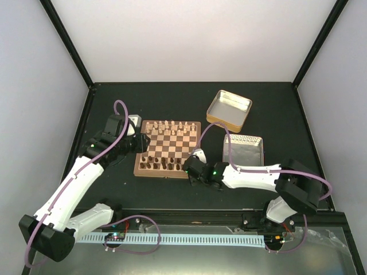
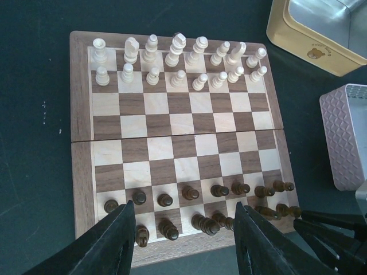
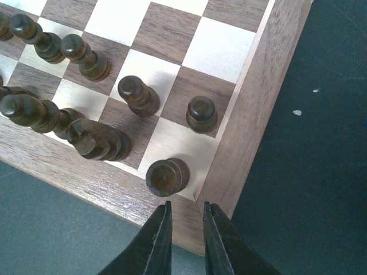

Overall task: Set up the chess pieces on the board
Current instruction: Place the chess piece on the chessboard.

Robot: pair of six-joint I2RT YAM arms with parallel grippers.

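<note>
One dark corner piece stands upright just ahead-left of the right claw, narrowed and empty over the board rim; left claw half-wide.

board: flat on table | dark chess pieces: upright, near rows

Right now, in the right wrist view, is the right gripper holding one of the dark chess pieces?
No, the right gripper is empty, its fingers nearly together above the board corner.
</note>
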